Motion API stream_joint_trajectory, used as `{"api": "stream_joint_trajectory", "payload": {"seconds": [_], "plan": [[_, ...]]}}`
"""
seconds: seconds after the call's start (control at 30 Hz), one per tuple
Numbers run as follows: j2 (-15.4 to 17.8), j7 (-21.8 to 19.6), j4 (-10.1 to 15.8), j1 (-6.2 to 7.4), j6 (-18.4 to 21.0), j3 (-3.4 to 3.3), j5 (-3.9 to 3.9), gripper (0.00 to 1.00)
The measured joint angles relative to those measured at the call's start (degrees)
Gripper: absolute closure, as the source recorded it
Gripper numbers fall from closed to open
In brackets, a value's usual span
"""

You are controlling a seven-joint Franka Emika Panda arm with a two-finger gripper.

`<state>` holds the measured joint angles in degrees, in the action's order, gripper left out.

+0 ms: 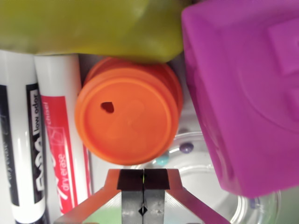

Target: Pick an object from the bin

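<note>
claw (144,205): fingers together, gripping nothing
target: orange lid (128,112), just ahead of claw
tip: spread first, straddle lid rim

Likely a lab's test bin: 2 dry-erase markers (39,140), an orange lid (126,114), toy-like clutter.

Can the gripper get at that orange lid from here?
Probably not yet: the gripper looks shut, and the orange lid is hemmed by the red marker and magenta block.
</note>
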<state>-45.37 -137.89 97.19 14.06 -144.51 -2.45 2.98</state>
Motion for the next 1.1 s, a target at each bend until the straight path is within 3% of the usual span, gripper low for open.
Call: {"api": "stream_joint_trajectory", "payload": {"seconds": [0.47,1.1], "plan": [[4.63,0.00,1.46,0.05,3.35,-0.18,-0.02,1.00],[12.85,-0.15,2.29,0.30,11.30,-0.67,-0.28,1.00]]}}
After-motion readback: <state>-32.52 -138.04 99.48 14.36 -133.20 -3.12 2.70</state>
